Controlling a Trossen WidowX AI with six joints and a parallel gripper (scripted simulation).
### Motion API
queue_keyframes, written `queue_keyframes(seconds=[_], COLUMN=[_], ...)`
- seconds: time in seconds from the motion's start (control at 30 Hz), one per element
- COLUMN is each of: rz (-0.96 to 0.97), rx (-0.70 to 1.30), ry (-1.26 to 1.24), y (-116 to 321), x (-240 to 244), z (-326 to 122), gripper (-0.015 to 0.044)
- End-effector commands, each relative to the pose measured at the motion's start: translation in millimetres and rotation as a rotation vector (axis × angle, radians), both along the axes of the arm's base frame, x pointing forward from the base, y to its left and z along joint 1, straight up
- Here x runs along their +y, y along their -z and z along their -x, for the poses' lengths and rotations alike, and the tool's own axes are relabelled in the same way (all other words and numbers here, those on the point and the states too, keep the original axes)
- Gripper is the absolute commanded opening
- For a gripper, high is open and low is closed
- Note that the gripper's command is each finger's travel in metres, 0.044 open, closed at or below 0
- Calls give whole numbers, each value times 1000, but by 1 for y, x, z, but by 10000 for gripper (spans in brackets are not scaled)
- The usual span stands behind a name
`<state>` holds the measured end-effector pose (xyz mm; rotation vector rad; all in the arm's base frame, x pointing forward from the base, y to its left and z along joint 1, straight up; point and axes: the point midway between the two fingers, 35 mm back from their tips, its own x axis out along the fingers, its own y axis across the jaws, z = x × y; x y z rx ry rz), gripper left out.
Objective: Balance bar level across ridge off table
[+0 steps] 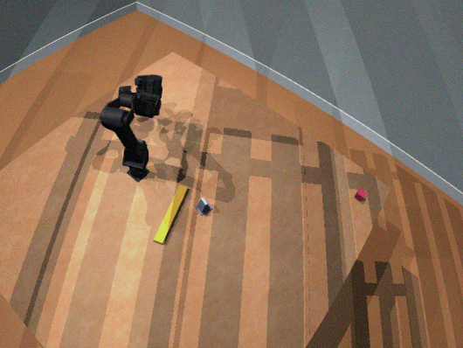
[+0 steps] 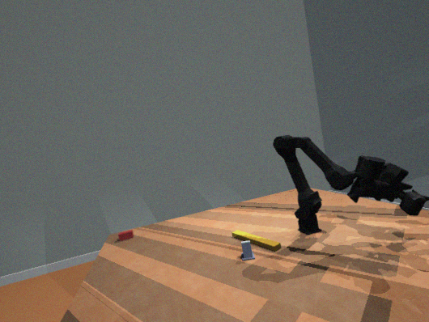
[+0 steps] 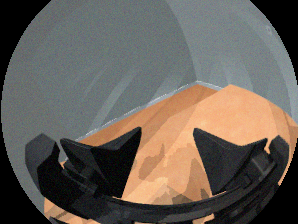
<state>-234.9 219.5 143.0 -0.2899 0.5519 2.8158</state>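
Our black six-joint arm (image 2: 301, 178) rises from its base on the striped wooden table (image 2: 194, 279), folds at the elbow and reaches away from the long yellow bar (image 2: 256, 240), which lies flat beside the small grey-blue ridge (image 2: 247, 250); our gripper (image 3: 166, 144) hangs open, empty

Hidden and cut off

In the exterior view the gripper (image 2: 414, 202) meets the frame's 3 o'clock edge; from the top its fingers are hidden under the wrist.
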Motion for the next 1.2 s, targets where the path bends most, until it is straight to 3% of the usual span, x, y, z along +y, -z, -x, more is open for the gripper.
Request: queue_keyframes(seconds=[0.0,0.6,1.17], rz=[52,247,436], rx=[-15,-45,-31], ry=[101,487,848], y=[2,13,23], x=[21,81,110], z=[-16,-96,-187], gripper=[315,315,315])
